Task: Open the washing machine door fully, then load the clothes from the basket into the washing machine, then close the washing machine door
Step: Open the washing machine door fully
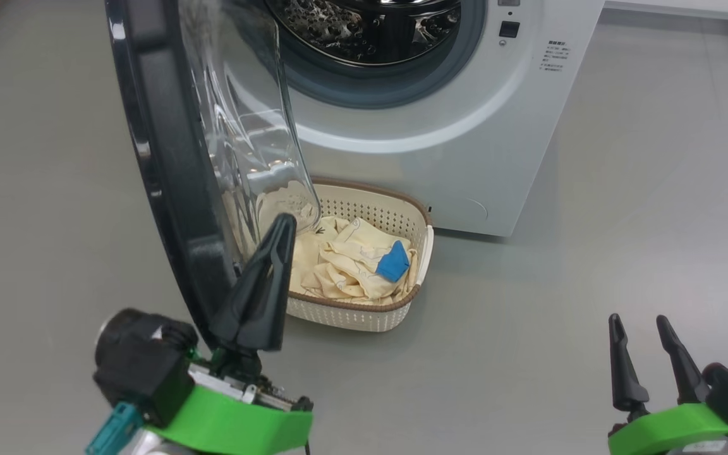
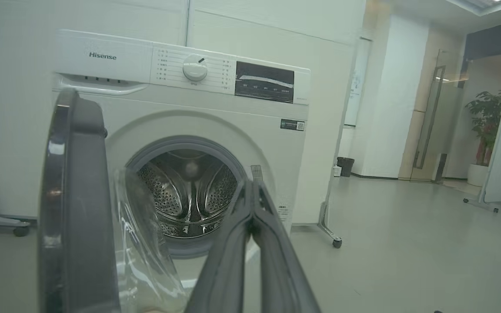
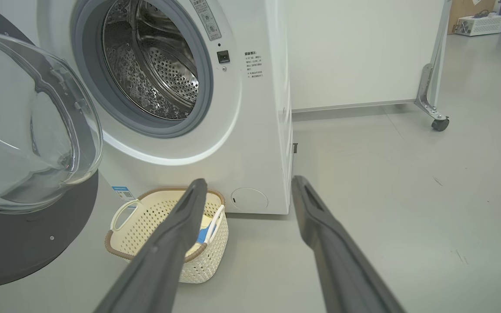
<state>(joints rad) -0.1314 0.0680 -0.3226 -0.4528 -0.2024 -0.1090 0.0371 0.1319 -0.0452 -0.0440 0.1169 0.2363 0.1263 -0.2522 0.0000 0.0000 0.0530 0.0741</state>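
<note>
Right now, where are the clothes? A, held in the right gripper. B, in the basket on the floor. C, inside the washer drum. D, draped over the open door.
B: the clothes lie bunched inside the basket, which sits on the floor in front of the washing machine.

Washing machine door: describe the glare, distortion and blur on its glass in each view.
Head view: the washing machine door glass carries white streaks and warps the basket and clothes behind it. Left wrist view: rim and glass soft, close to the lens; the left tool soft too. Right wrist view: glass sharp, bright curved highlights.
</note>
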